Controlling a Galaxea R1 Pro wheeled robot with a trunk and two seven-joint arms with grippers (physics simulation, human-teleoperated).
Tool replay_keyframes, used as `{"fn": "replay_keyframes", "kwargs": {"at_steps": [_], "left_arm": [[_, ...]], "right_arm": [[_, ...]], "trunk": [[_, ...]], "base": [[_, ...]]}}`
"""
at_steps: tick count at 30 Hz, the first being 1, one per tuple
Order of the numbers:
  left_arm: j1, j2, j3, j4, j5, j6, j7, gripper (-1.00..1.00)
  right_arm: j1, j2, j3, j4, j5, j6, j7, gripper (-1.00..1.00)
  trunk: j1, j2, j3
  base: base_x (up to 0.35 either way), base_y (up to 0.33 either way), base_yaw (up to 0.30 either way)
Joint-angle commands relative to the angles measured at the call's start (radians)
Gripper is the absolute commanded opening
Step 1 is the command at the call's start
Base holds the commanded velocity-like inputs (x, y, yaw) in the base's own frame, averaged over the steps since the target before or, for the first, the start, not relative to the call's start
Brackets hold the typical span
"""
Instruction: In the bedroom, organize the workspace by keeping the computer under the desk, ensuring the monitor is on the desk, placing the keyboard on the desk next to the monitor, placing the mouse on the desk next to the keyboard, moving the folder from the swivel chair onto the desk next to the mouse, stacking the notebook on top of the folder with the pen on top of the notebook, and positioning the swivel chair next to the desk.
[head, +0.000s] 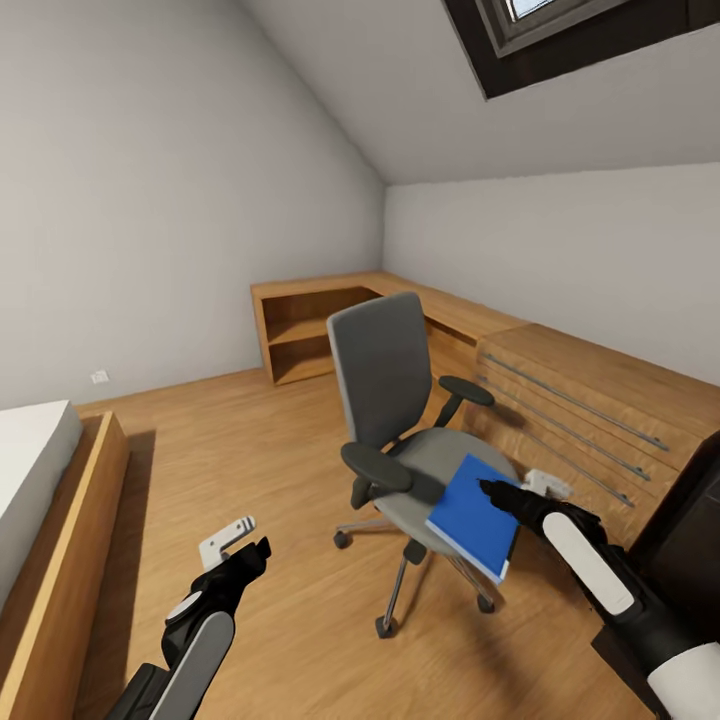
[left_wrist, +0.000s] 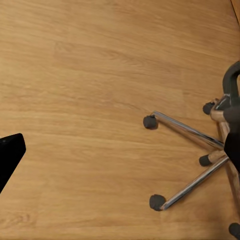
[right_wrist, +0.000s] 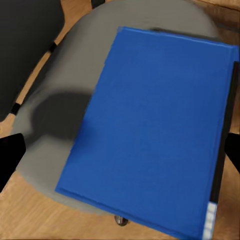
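Observation:
The swivel chair (head: 395, 400) stands mid-room on the wood floor, its grey seat (right_wrist: 65, 90) facing me. A bright blue folder (head: 475, 515) lies flat on the seat, overhanging its front right rim; it is large in the right wrist view (right_wrist: 150, 125). My right gripper (head: 492, 490) hovers open just over the folder's right side, black fingertips (right_wrist: 10, 157) spread wide of it, nothing held. My left gripper (head: 258, 552) hangs open low over bare floor left of the chair, both fingertips (left_wrist: 10, 150) showing. The chair's chrome star base (left_wrist: 192, 135) lies beyond it. A black corner of the desk (head: 690, 540) shows at the right edge.
A light wood dresser (head: 590, 410) with long handles runs along the right wall behind the chair. An open wood shelf unit (head: 305, 335) fills the far corner. A wood-framed bed (head: 50, 480) lies at the left. Open floor (head: 250, 450) stretches between bed and chair.

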Motion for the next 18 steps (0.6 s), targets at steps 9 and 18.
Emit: {"fn": "replay_keyframes", "kwargs": {"at_steps": [9,18], "left_arm": [[-0.001,0.002,-0.008,-0.002,0.005,0.003,0.008,1.00],[-0.001,0.002,-0.008,-0.002,0.005,0.004,0.008,1.00]], "right_arm": [[-0.001,-0.029,-0.138,0.162,-0.083,0.005,0.226,1.00],[-0.001,-0.086,-0.194,0.314,-0.243,0.005,0.443,1.00]], "trunk": [[0.035,-0.064,-0.029],[0.069,-0.127,-0.057]], "base": [[0.000,0.000,0.000],[0.000,0.000,0.000]]}}
